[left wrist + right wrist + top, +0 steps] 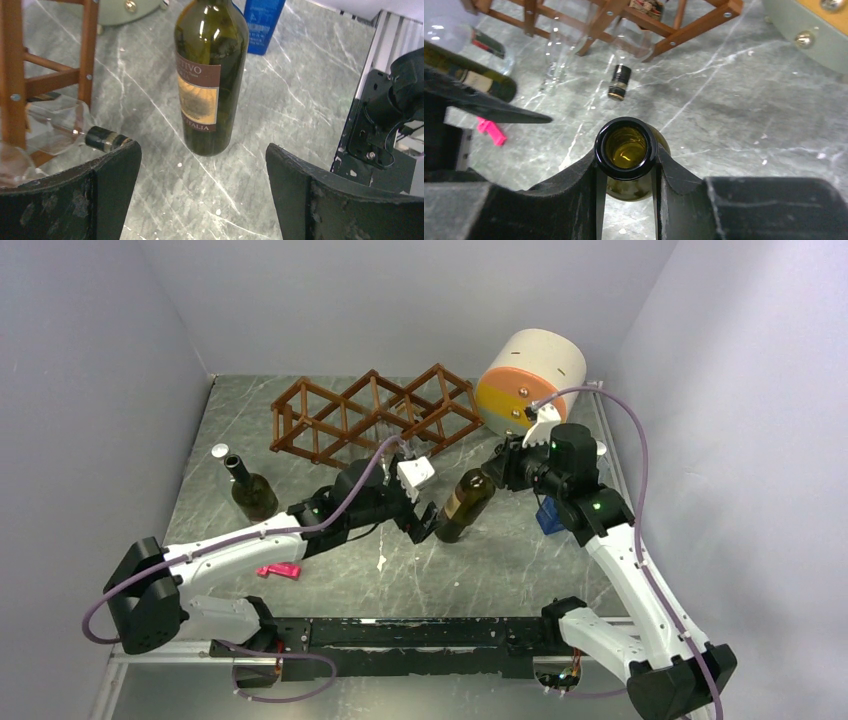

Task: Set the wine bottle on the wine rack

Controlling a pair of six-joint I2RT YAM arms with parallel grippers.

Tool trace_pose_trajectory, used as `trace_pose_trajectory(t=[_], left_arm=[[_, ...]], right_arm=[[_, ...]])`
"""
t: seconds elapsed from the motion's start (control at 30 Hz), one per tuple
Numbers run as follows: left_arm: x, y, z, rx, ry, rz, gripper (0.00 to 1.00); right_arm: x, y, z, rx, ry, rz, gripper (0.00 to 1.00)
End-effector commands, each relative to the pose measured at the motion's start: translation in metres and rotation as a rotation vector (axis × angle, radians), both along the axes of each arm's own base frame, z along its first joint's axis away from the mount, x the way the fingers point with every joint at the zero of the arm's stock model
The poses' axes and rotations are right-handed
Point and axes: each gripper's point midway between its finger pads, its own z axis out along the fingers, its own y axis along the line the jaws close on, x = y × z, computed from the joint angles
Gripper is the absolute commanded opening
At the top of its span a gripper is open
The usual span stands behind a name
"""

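The wine bottle (463, 505) is dark green glass with a brown and gold label (200, 95). It leans with its open mouth (626, 147) toward my right arm. My right gripper (500, 466) is shut on its neck (626, 165). Its base is at or just above the tabletop; I cannot tell which. My left gripper (425, 522) is open and empty, its jaws wide apart just short of the bottle's base (202, 162). The reddish-brown lattice wine rack (375, 415) lies behind, at the far middle, and also shows in the wrist views (20, 75) (704, 17).
Clear bottles lie in the rack, one black-capped neck (619, 82) sticking out toward me. A second dark bottle (250, 490) stands at the left. A cream, orange and yellow cylinder (528, 375) is back right. A blue box (548, 515) and a pink piece (278, 570) lie on the table.
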Motion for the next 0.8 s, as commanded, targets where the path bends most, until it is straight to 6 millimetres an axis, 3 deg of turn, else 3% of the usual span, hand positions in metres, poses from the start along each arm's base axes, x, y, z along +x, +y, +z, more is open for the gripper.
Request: trace_pose_trajectory(t=[0.0, 0.23, 0.4, 0.77], left_arm=[[-0.005, -0.01, -0.006, -0.029, -0.033, -0.052, 0.98], [-0.004, -0.01, -0.02, 0.011, -0.057, -0.052, 0.98], [-0.02, -0.017, -0.02, -0.036, -0.036, -0.136, 0.98], [-0.028, -0.022, -0.017, -0.019, 0.045, -0.168, 1.0]], right_arm=[[-0.012, 0.025, 0.035, 0.15, -0.099, 0.116, 0.0], [-0.025, 0.042, 0.048, 0.253, -0.105, 0.211, 0.0], [-0.035, 0.053, 0.067, 0.317, -0.137, 0.286, 0.0], [-0.057, 0.064, 0.093, 0.385, -0.192, 0.419, 0.0]])
